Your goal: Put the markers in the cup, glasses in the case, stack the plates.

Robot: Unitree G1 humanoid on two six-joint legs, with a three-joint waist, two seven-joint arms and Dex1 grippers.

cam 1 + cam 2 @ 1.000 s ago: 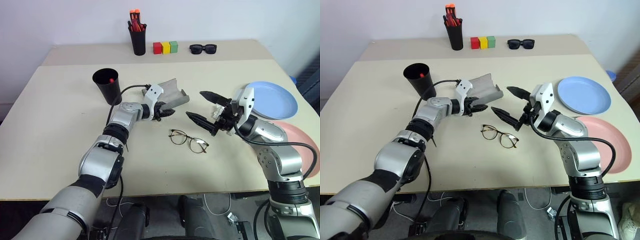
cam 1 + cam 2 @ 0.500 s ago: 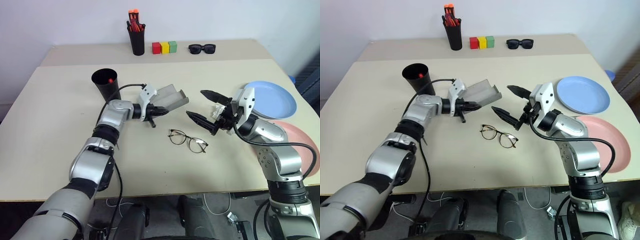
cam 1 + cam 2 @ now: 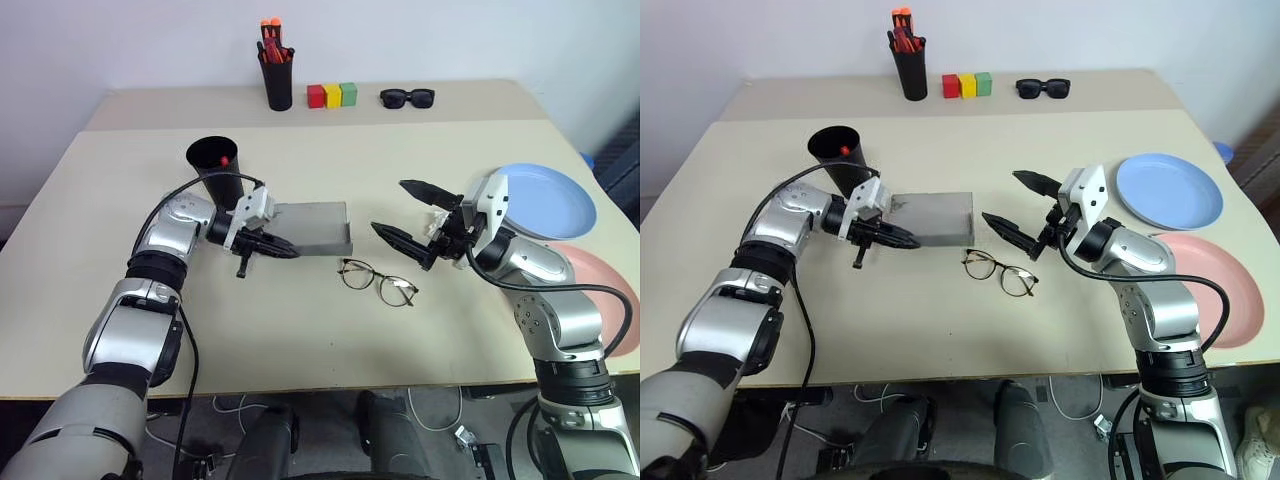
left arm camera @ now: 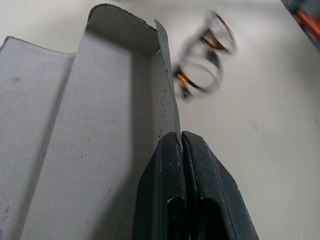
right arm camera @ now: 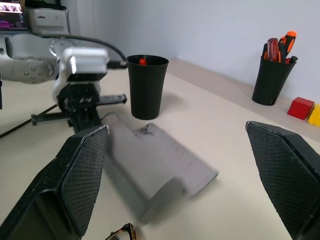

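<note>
Two plates sit apart at the tabletop's (image 3: pixel 330 340) right edge, the light blue plate (image 3: pixel 550 200) farther back and the salmon pink plate (image 3: pixel 600 285) nearer the front, not yet stacked. The black cup (image 3: pixel 217 170) stands left of centre with a red marker cap (image 3: pixel 223 160) showing inside; the second marker I cannot make out. The grey case (image 3: pixel 310 228) lies open and flat just right of the cup, mouth up, likely so the glasses can be laid in. The left claw (image 4: pixel 181 150) is clamped shut on the case's thin front wall, seemingly to steady it. The right claw (image 3: pixel 410 212) hangs above the tabletop just right of the case with its jaws spread wide and nothing in them, seemingly ready to take the wire-frame glasses (image 3: pixel 377 281), which lie on the tabletop just in front of the case, below and left of that claw.

A second ago the case was tilted up on edge near the centre; it has since been drawn left toward the cup and laid flat, with the left claw closing on it. The right claw, glasses and plates are unchanged.
</note>
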